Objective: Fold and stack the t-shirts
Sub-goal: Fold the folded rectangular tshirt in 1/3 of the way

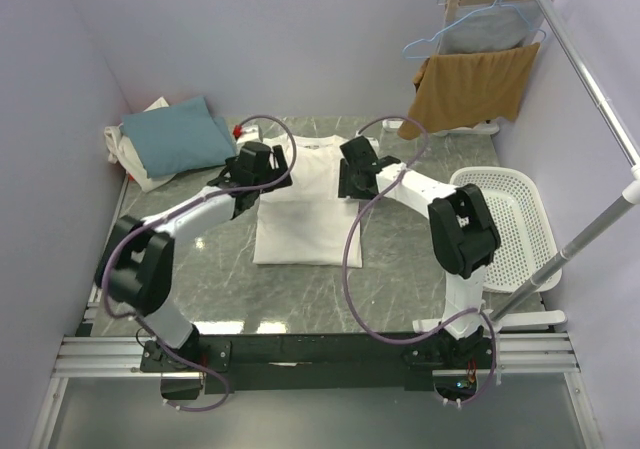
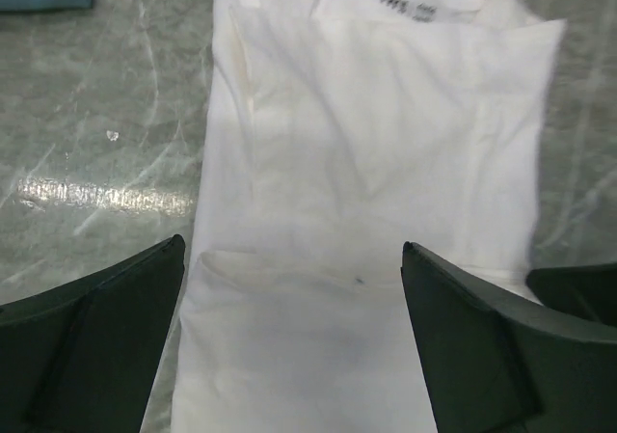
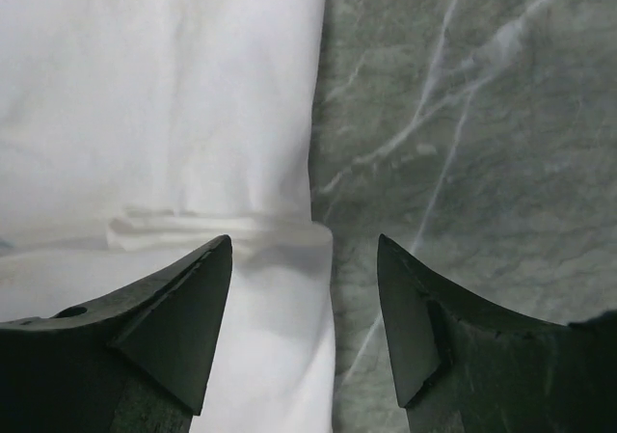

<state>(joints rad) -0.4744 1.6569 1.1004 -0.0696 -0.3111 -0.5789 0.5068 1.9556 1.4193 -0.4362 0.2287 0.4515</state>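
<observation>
A white t-shirt (image 1: pixel 300 204) lies flat in the middle of the table, its sleeves folded in, collar at the far end. My left gripper (image 1: pixel 262 177) hovers open over its left edge; in the left wrist view (image 2: pixel 292 250) the cloth (image 2: pixel 386 144) lies between the fingers. My right gripper (image 1: pixel 352 176) hovers open over the shirt's right edge (image 3: pixel 241 115), which runs between its fingers in the right wrist view (image 3: pixel 307 245). A folded teal-blue shirt (image 1: pixel 178 134) lies on an off-white one (image 1: pixel 135 164) at the far left.
A white plastic basket (image 1: pixel 510 219) stands at the right. A tan-brown cloth (image 1: pixel 470 89) hangs on a rack at the far right, with a grey garment on a blue hanger (image 1: pixel 480 29) behind it. A metal pole (image 1: pixel 590 89) crosses the right side.
</observation>
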